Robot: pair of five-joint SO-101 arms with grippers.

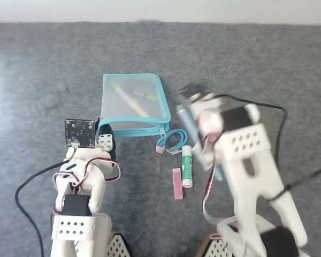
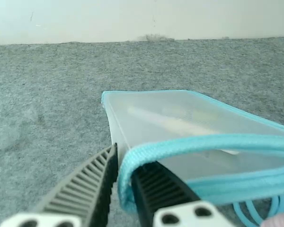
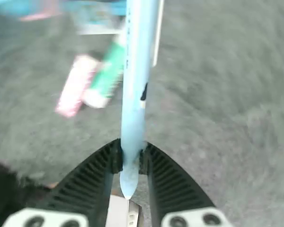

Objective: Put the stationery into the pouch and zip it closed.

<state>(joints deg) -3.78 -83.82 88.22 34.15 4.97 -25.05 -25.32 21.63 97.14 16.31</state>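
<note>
A translucent pouch (image 1: 131, 103) with teal trim lies mid-table, with pens visible inside. My left gripper (image 1: 104, 140) is shut on the pouch's teal open edge (image 2: 146, 153) at its near left corner. My right gripper (image 3: 130, 158) is shut on a light blue pen (image 3: 135, 80), held above the table to the right of the pouch; the same pen (image 1: 185, 119) juts out from that arm in the high view. A green-and-white glue stick (image 1: 187, 166) and a pink eraser (image 1: 177, 183) lie on the table below the pouch's zipper end.
A teal zipper loop with a pink tag (image 1: 171, 141) trails from the pouch's right corner. The grey carpet-like table (image 1: 48, 69) stretches open to the left and back. Black cables (image 1: 281, 115) run by the right arm.
</note>
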